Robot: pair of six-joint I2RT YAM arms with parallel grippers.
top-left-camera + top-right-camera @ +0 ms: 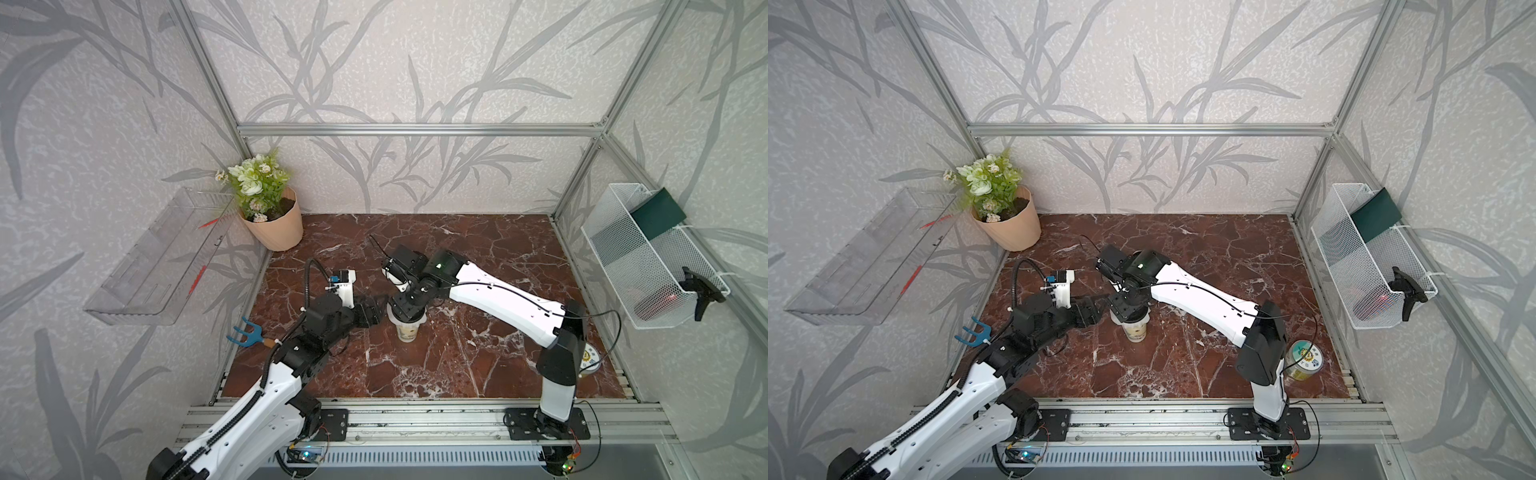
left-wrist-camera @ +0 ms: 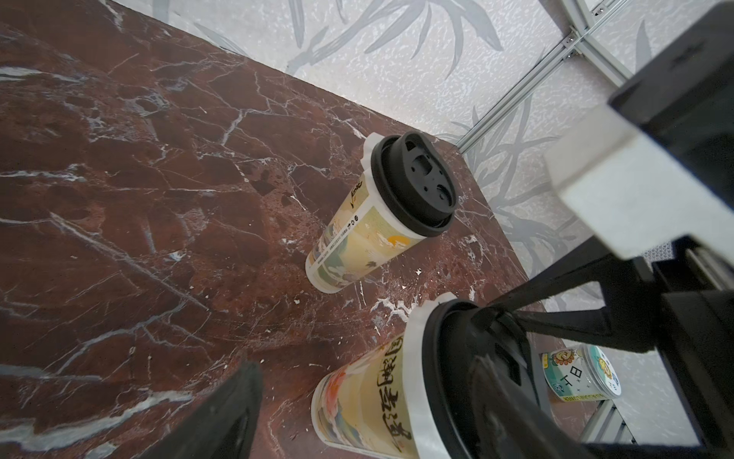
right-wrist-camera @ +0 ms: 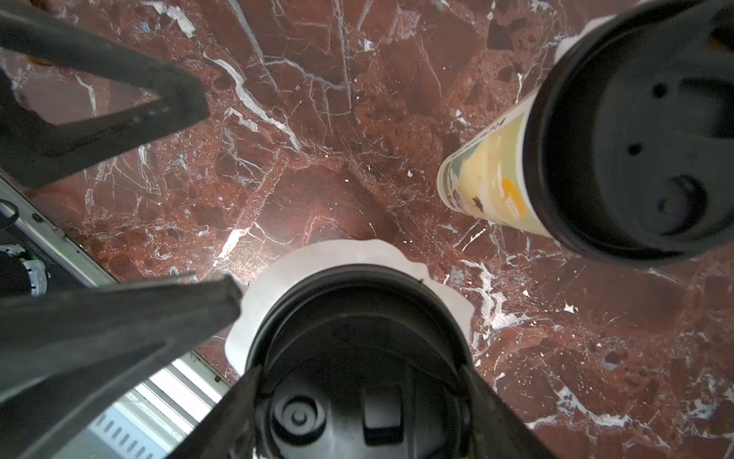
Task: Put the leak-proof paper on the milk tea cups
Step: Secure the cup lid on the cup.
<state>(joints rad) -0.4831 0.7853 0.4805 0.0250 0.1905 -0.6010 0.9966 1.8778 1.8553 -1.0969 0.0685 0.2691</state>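
Black lid [image 3: 357,337], pinched by right fingers [image 3: 216,431], pins wavy-edged whitish paper [image 3: 278,274] over cup [image 2: 365,397]; left fingers [image 3: 119,318] spread.

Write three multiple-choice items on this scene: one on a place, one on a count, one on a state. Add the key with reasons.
1. Where does the flower pot stand?
A. In the far left corner of the table
B. In the wire basket
C. On the clear shelf

2. How many cups wear a black lid?
A. None
B. One
C. Two

3. How is the left tool?
A. Shut on a spoon
B. Open, holding nothing
C. Shut on a can

Key:
1 A: both top views show the pot in that corner, against the walls.
2 C: in the left wrist view each cup carries a black lid.
3 B: in the right wrist view its fingers stand wide apart with only bare table between them.
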